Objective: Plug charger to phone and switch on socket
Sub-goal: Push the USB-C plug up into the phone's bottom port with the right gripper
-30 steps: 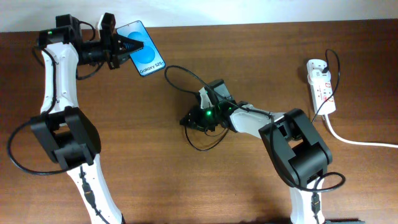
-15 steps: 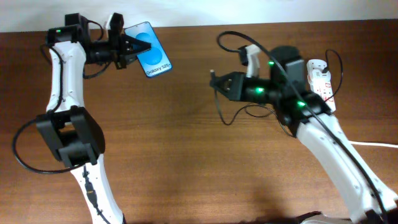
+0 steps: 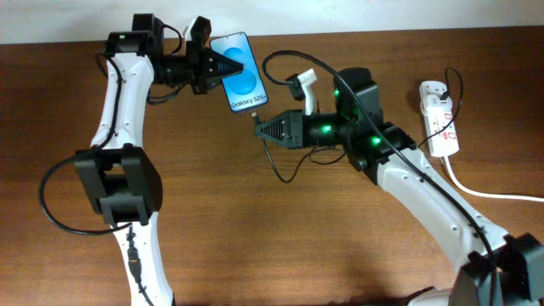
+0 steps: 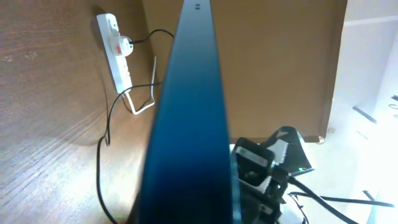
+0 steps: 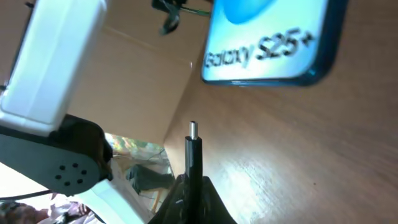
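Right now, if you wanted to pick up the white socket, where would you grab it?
Across its narrow sides near the middle, coming straight down from above. The socket lies flat on the table, long and slim, so its width is probably easiest to pinch. A plug sits in one end and the white cord leaves the other, so the middle is freest.

I work over a brown wood-grain table (image 3: 255,246). At the right of the overhead frame the white socket (image 3: 439,117) lies flat on it, its long side running up and down. Its thick white cord (image 3: 489,193) runs across the wood to the right edge. The charger (image 3: 274,167) loops near the centre. I cannot tell whether it touches the wood.
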Tool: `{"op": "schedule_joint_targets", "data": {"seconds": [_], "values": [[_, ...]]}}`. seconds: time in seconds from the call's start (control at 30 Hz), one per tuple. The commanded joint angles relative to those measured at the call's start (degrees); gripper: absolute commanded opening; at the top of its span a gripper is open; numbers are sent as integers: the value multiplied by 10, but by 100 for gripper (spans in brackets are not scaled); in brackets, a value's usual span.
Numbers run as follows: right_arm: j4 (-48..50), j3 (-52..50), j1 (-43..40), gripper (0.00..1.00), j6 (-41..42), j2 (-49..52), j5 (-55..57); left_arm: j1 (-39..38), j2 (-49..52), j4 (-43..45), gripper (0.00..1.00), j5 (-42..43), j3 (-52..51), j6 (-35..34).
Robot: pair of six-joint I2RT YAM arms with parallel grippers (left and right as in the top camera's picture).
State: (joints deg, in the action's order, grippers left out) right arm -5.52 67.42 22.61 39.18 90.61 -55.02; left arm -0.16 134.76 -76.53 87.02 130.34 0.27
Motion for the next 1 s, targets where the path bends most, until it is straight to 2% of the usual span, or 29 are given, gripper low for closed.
{"op": "schedule_joint_targets", "data": {"seconds": [0.0,0.13,0.2,0.37,0.47,0.97], "values": [[8,0,4,4,3,15,-13,2,-7,8,0,32,7,13],[93,-7,4,4,8,33,-50,3,-7,10,0,32,7,13],[93,-15,1,4,8,33,-50,5,-7,10,0,32,7,13],[201,-79,-11,4,113,33,-29,5,-7,14,0,32,7,13],[225,-80,-13,4,125,34,-16,5,-7,14,0,32,7,13],[226,-80,-13,4,137,35,2,-17,-7,-3,0,32,7,19]]}}
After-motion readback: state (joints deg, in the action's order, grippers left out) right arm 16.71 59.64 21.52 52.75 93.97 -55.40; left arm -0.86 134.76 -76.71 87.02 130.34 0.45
